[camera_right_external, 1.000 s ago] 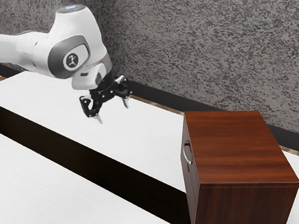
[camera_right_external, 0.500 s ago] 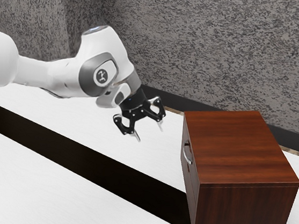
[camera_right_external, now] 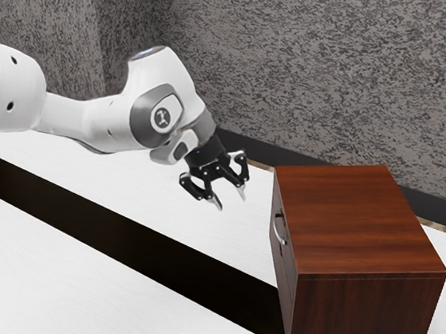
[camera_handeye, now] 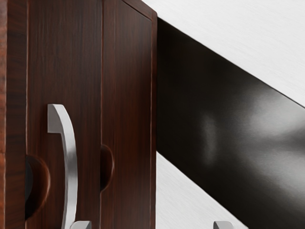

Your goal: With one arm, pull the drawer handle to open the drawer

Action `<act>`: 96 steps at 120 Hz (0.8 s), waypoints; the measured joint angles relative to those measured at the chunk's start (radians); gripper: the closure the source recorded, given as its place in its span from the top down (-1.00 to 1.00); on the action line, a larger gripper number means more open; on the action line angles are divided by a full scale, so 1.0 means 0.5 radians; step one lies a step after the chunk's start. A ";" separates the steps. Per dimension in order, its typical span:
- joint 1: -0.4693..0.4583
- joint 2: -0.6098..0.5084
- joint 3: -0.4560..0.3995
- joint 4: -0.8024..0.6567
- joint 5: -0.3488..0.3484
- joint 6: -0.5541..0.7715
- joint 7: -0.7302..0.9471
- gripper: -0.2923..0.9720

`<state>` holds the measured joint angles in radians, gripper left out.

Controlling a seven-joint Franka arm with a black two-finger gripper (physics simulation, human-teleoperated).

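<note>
On white table (camera_right_external: pixel 64 286), closed wooden drawer (camera_right_external: pixel 284 271)

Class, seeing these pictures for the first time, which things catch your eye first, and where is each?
The dark red-brown wooden drawer box stands at the exterior view's right on the white table, its curved silver metal handle facing the arm. The white robot arm reaches from that view's left, black jaws open, short of that handle.

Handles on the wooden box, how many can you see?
1. A metal handle sits on the face of the box that is toward the tool. Its far faces are hidden, so more may exist.
</note>
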<state>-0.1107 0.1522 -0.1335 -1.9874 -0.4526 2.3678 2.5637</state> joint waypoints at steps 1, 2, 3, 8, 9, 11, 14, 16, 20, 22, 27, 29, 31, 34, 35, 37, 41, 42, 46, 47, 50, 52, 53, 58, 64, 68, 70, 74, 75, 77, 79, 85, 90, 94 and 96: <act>-0.002 0.006 0.000 0.006 -0.002 0.001 0.004 -0.09; -0.004 0.012 0.000 0.013 -0.004 0.001 0.009 -0.09; -0.007 0.018 0.000 0.019 -0.007 0.002 0.013 -0.09; -0.023 0.041 0.000 0.042 -0.022 0.005 0.034 -0.09; -0.026 0.045 0.000 0.045 -0.026 0.005 0.037 -0.09; -0.031 0.056 0.000 0.054 -0.032 0.006 0.045 -0.09; -0.038 0.071 0.000 0.070 -0.042 0.007 0.056 -0.09; -0.043 0.080 0.000 0.079 -0.048 0.008 0.064 -0.09; -0.054 0.095 0.000 0.092 -0.060 0.009 0.077 -0.09; -0.058 0.104 0.000 0.099 -0.067 0.010 0.084 -0.09; -0.064 0.131 0.000 0.117 -0.081 0.011 0.100 -0.09; -0.067 0.141 0.000 0.124 -0.086 0.011 0.106 -0.09; -0.069 0.150 0.000 0.134 -0.092 0.012 0.112 -0.09; -0.072 0.166 0.000 0.147 -0.102 0.012 0.120 -0.09; -0.073 0.170 0.000 0.150 -0.105 0.012 0.123 -0.09; -0.075 0.176 0.000 0.156 -0.110 0.013 0.128 -0.09; -0.078 0.191 0.000 0.169 -0.121 0.013 0.139 -0.09; -0.079 0.195 0.000 0.174 -0.124 0.013 0.141 -0.09; -0.081 0.209 0.000 0.188 -0.136 0.014 0.151 -0.09; -0.081 0.212 0.000 0.191 -0.139 0.014 0.153 -0.09; -0.082 0.221 0.000 0.197 -0.146 0.014 0.160 -0.09; -0.083 0.227 0.000 0.201 -0.152 0.014 0.164 -0.09; -0.083 0.230 0.000 0.203 -0.155 0.015 0.167 -0.09; -0.086 0.247 0.000 0.220 -0.174 0.015 0.177 -0.09; -0.091 0.266 0.000 0.229 -0.199 0.015 0.188 -0.09; -0.093 0.276 0.000 0.234 -0.216 0.015 0.196 -0.10; -0.094 0.281 0.000 0.237 -0.225 0.015 0.199 -0.10; -0.095 0.295 0.000 0.249 -0.241 0.016 0.206 -0.10; -0.095 0.298 0.000 0.252 -0.245 0.016 0.207 -0.10; -0.096 0.303 0.000 0.256 -0.255 0.016 0.210 -0.10; -0.096 0.307 0.000 0.259 -0.264 0.016 0.214 -0.10; -0.097 0.325 0.000 0.265 -0.291 0.016 0.222 -0.10; -0.098 0.341 0.000 0.266 -0.317 0.016 0.231 -0.11; -0.098 0.356 0.002 0.267 -0.343 0.016 0.239 -0.11; -0.098 0.364 0.002 0.269 -0.356 0.017 0.244 -0.11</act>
<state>-0.1596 0.3342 -0.1324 -1.8529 -0.6303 2.3761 2.6856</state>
